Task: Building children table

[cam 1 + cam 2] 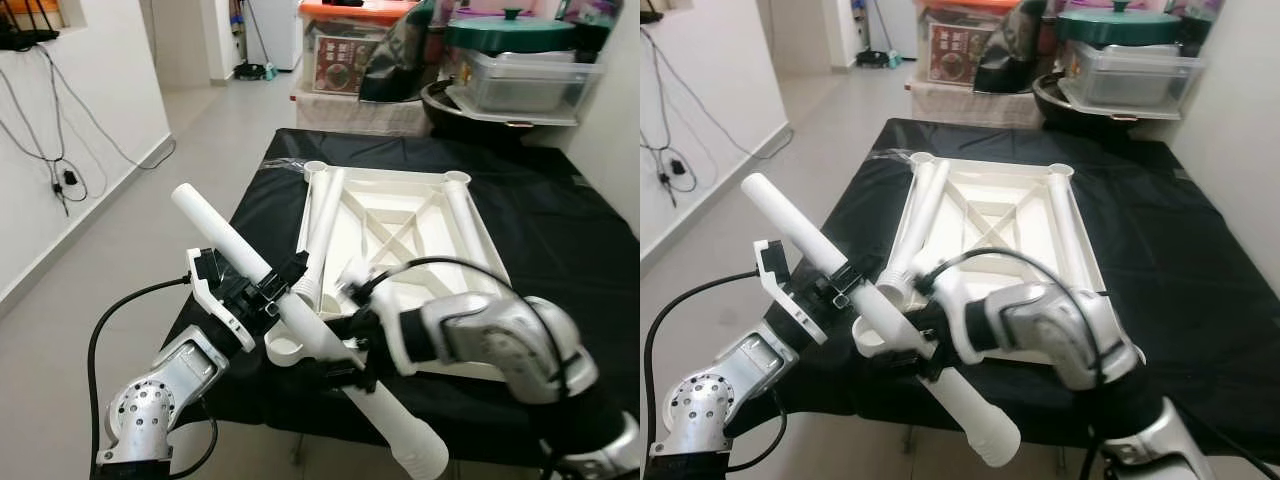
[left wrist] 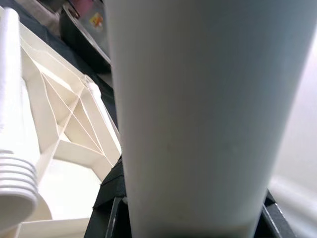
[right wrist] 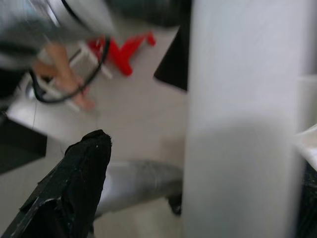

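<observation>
Left end effector clamped on long white plastic table leg (image 1: 300, 325), right one open around it, lower centre frame. You point threaded end away from upturned white tabletop, keep leg steady.

Even, bright indoor light with soft shadows; eye views sharp, right wrist view motion-blurred.

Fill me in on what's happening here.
The robot is putting together a white plastic children's table. The tabletop lies upside down on a black-covered surface, with legs lying in it. The left hand grips another white leg in the air at the near edge, the right hand open around it, nearer its ribbed end.
</observation>
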Available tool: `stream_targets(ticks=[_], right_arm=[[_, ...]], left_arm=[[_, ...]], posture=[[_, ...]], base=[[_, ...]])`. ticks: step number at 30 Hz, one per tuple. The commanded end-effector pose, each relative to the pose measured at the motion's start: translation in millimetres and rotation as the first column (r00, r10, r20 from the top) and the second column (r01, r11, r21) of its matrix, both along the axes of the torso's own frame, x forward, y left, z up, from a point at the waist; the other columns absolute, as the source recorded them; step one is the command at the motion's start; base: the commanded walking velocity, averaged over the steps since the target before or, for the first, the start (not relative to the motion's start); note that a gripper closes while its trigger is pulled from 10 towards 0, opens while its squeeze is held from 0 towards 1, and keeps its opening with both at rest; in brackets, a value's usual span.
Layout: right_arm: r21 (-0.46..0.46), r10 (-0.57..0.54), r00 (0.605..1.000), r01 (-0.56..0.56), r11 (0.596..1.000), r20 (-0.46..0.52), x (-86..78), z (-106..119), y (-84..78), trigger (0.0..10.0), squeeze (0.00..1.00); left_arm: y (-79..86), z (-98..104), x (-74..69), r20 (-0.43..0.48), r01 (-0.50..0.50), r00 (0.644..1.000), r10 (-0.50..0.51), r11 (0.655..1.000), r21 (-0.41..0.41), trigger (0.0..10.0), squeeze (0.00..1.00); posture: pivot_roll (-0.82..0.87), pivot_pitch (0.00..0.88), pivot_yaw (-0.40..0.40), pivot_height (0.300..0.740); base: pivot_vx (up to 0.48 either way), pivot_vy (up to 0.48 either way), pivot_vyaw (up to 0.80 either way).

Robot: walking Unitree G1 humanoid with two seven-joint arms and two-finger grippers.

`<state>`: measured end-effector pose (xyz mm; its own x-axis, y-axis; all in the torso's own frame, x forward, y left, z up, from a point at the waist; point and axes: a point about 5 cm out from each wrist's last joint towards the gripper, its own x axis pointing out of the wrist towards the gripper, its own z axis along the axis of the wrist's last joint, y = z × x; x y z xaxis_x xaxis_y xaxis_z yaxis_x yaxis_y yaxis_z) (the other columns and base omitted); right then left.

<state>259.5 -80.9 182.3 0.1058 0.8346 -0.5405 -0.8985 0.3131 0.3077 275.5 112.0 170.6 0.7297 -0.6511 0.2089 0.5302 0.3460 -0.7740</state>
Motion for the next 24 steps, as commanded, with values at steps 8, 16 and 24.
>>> stream_targets(ticks=[8, 16, 24], right_arm=[[-0.183, 0.003, 0.999, 0.003, 0.983, 0.035, 10.8, -33, 2.7, 9.7, 0.0], [-0.14, -0.002, 1.0, 0.005, 0.99, 0.023, 12.6, -26, 7.7, 0.0, 0.0], [-0.057, 0.009, 1.0, -0.007, 0.998, 0.021, 10.9, -19, 14.3, 0.0, 0.0]], left_arm=[[-2.1, 6, 1.4, 0.03, 0.012, 0.999, -0.012, 1.0, 0.015, 10.0, 0.0], [-6.3, 3, -0.3, 0.02, 0.021, 1.0, -0.021, 1.0, 0.012, 10.0, 0.0], [-8.4, 3, 0.7, 0.019, 0.03, 0.999, -0.03, 0.999, 0.016, 10.0, 0.0]], posture=[[0.07, 0.0, -0.049, 0.74], [0.06, 0.0, -0.042, 0.74], [0.06, 0.0, -0.032, 0.74]], base=[[0.0, 0.0, 0.0], [0.0, 0.0, 0.0], [0.0, 0.0, 0.0]])
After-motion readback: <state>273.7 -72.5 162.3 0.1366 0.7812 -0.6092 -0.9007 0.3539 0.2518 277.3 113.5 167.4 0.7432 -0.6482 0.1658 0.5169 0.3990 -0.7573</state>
